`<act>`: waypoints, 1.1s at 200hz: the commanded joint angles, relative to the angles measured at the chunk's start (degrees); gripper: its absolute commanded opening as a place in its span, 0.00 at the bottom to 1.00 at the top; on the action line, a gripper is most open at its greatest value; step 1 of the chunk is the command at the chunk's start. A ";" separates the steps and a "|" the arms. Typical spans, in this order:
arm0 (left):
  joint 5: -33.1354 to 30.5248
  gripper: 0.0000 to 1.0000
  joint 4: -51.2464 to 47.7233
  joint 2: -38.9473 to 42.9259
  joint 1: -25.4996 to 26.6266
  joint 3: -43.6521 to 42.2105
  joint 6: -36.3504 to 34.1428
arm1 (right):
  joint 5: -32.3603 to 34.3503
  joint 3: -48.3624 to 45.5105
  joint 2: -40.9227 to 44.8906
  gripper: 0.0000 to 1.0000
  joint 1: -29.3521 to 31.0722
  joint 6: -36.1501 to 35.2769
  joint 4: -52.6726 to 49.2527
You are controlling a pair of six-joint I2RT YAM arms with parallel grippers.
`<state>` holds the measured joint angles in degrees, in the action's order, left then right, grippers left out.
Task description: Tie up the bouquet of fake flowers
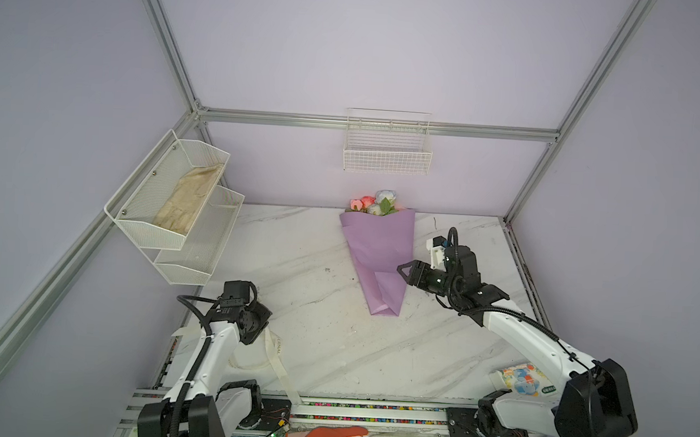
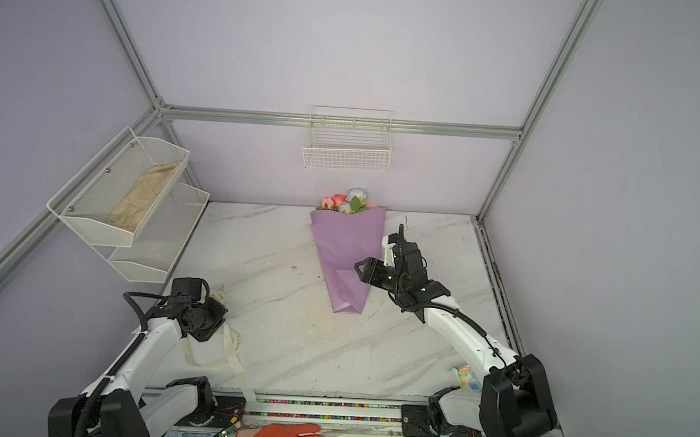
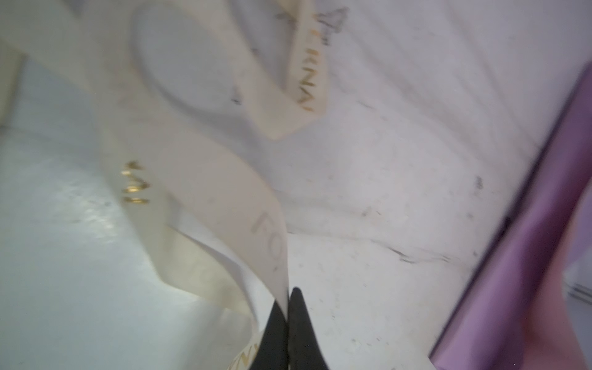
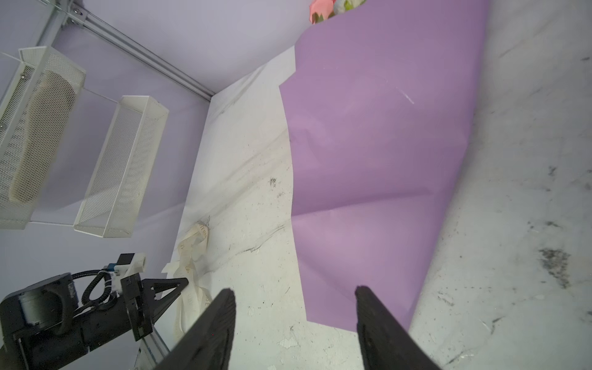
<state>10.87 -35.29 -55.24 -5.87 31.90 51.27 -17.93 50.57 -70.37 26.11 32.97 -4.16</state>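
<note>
The left gripper [image 3: 288,302] had its jaws pressed together on a strip of the cream ribbon [image 3: 224,198], low over the table's front left part. The right gripper [image 1: 404,270] stood with its jaws well apart and held nothing. Its tips were at the right edge of the wrap's lower half; whether they touched the paper could not be told. The marble table [image 1: 313,317] carried everything. A two-tier mesh shelf [image 1: 174,204] hung on the left wall. The bouquet [image 1: 379,254] lay toward the back of the table in its lilac paper, narrow end toward the front. The cream ribbon trailed in loops beside the left arm. The fake flowers [image 1: 372,204] showed at the wrap's wide far end, by the back wall.
</note>
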 commanded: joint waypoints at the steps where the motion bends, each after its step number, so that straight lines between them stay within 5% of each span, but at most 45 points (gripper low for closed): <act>1: 8.57 0.00 4.04 1.32 8.00 1.76 -0.56 | 6.67 -1.65 4.15 0.68 0.17 -0.72 -1.09; 22: 6.00 0.00 4.50 -0.28 18.53 6.21 2.07 | 7.14 -3.16 6.23 0.79 0.09 0.72 1.34; 38: 4.27 0.00 6.81 -2.11 25.93 9.41 3.52 | 0.79 -4.36 6.51 0.85 -0.18 0.95 4.56; 83: 3.02 0.00 10.98 -10.68 39.52 21.14 0.70 | -20.67 -8.67 -0.51 0.51 2.48 5.06 20.21; 109: 3.59 0.00 15.72 -12.85 40.75 23.11 3.39 | -10.84 -7.24 -1.24 0.49 13.42 -4.19 16.16; 154: 3.69 0.00 18.40 -12.96 40.93 23.85 4.81 | -1.74 -15.43 -1.37 0.60 22.99 -5.80 30.95; 220: 4.49 0.00 18.58 -11.49 41.11 22.55 5.38 | 2.52 -14.38 -11.72 0.65 24.86 -7.08 44.30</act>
<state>14.76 -19.07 -68.34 34.96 50.26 56.01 -18.52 34.17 -78.65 50.54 27.59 33.23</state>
